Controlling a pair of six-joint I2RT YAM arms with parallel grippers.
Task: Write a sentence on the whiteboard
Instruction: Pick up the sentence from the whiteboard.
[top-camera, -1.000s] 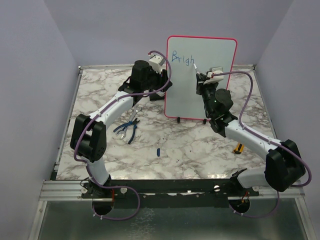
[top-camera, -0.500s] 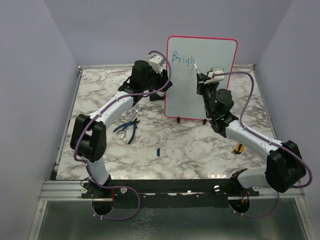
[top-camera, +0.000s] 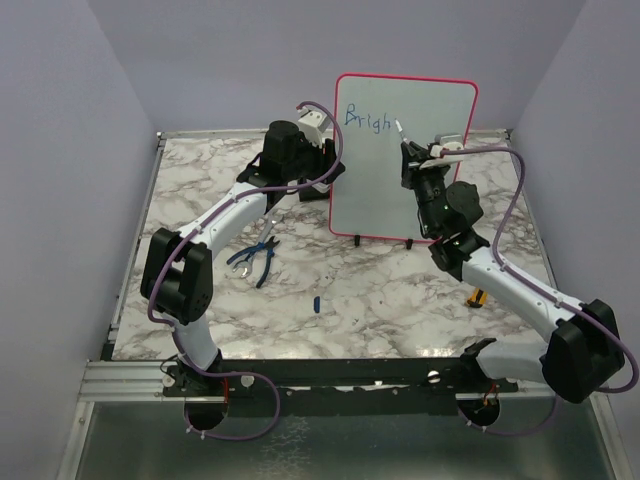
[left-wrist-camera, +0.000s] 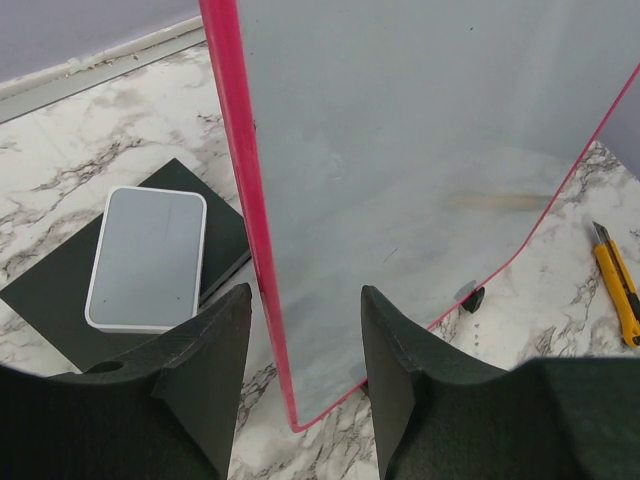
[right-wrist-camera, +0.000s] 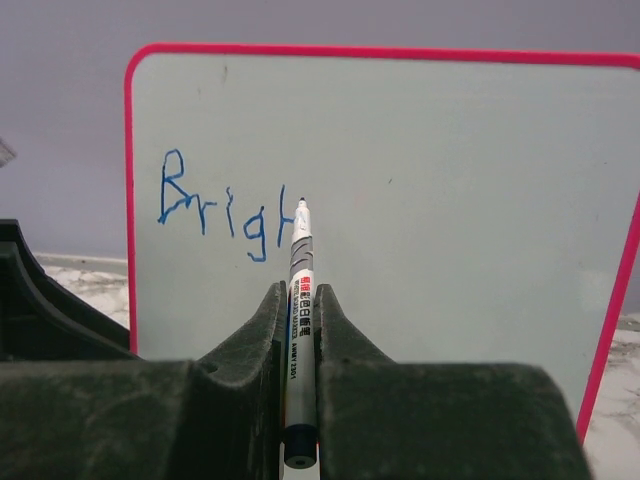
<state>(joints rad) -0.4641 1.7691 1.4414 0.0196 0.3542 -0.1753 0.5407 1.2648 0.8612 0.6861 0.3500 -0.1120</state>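
The pink-framed upright whiteboard (top-camera: 400, 195) at the tabletop's (top-camera: 350, 290) far edge is straddled by the spread left gripper (left-wrist-camera: 303, 310). The thin grey-white marker (right-wrist-camera: 300, 250), pinched by the right gripper (right-wrist-camera: 300, 292), has been shifted right past "Brigh" of the blue sentence (right-wrist-camera: 228, 218); "t" seems due.

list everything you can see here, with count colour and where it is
whiteboard: one, pale grey-white with a red-pink frame, upright at the back middle of the table
sentence: unfinished, "Brigh" only, blue, top left of the whiteboard
marker: one, white and grey, tip beside the "h"
pliers: one, blue handles, on the table left of the whiteboard
small blue piece: one, on the table in front; cannot tell what it is
utility knife: one, yellow, on the table at the right
eraser block: one, white on black, by the whiteboard's left edge
table: one, white-grey marble
left gripper: black, fingers either side of the whiteboard's left edge, grip unclear
right gripper: black, shut on the marker
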